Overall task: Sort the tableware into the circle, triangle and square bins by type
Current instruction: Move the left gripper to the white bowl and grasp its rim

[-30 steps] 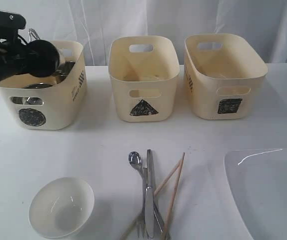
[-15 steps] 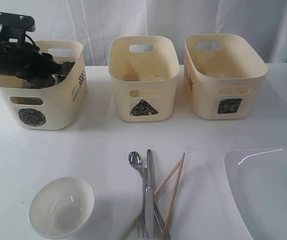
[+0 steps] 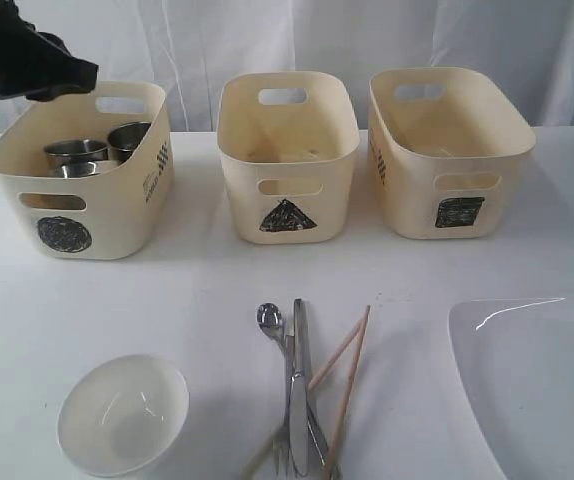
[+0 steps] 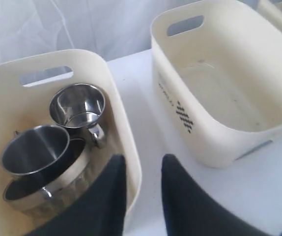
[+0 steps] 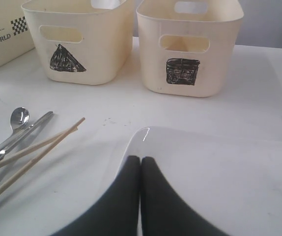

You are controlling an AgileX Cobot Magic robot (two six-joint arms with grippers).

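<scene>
Three steel mugs (image 4: 77, 103) (image 4: 35, 150) stand in the circle bin (image 3: 117, 215), one resting on another. My left gripper (image 4: 142, 163) hovers open and empty above that bin's rim, at the top left of the exterior view (image 3: 62, 72). On the table lie a small white bowl (image 3: 124, 413), a spoon (image 3: 270, 318), a knife (image 3: 298, 390), a fork (image 3: 285, 455) and chopsticks (image 3: 349, 375). A large white square plate (image 3: 537, 380) sits front right. My right gripper (image 5: 140, 160) is shut over the plate's (image 5: 219, 172) edge, holding nothing.
The triangle bin (image 3: 287, 150) stands in the middle at the back and the square bin (image 3: 447, 150) to its right; no tableware shows in either. A white curtain hangs behind the bins.
My left gripper went down into the circle bin, let go of a steel mug and rose up and away from it. The right arm has not moved.
</scene>
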